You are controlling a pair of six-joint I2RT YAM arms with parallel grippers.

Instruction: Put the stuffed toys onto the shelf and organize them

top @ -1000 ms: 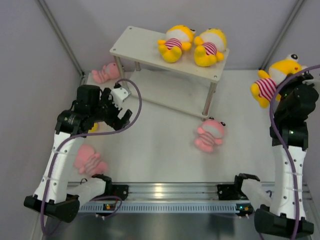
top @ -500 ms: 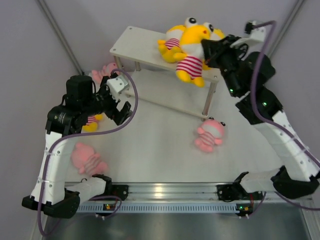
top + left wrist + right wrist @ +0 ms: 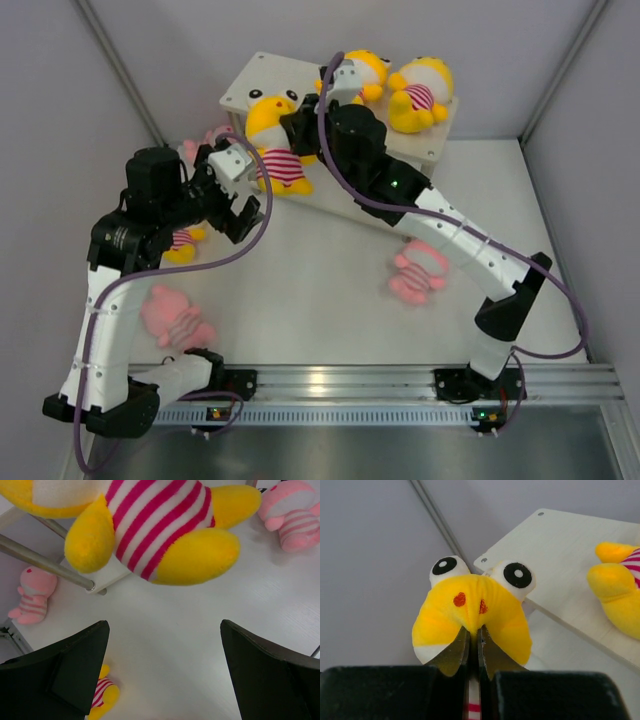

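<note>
- While the right arm stretches across the overhead view, the right hand is clenched on the head of the held yellow toy, dangling it at the front left edge of the shelf.
- A second yellow toy, half hidden by the arm, and a third yellow toy lie on the right half of the top board. The bare left half looks like the target, so the row fills up side by side.
- Down low, the left hand gapes wide and grasps nothing, hovering just below the dangling toy, on standby by my reckoning.
- One pink toy lies on the desk in front of the shelf, and a near pink toy lies by the left arm. Neither is shelved yet.
- Over to the left wrist view: the left hand shows both fingers spread to the frame's corners with only bare desk between them.
- The held yellow toy hangs with its striped belly and feet clear of those fingers.
- A shelf leg slants past, a far pink toy lies beyond it, and a little yellow toy peeks out by the left finger.
- Right wrist view now: the right hand pinches tight into the mouth fold of the held yellow toy, eyes up.
- Gripped by the face, the body hangs free, so I expect it may swing on the way down.
- The shelf has its bare corner just beyond the head.
</note>
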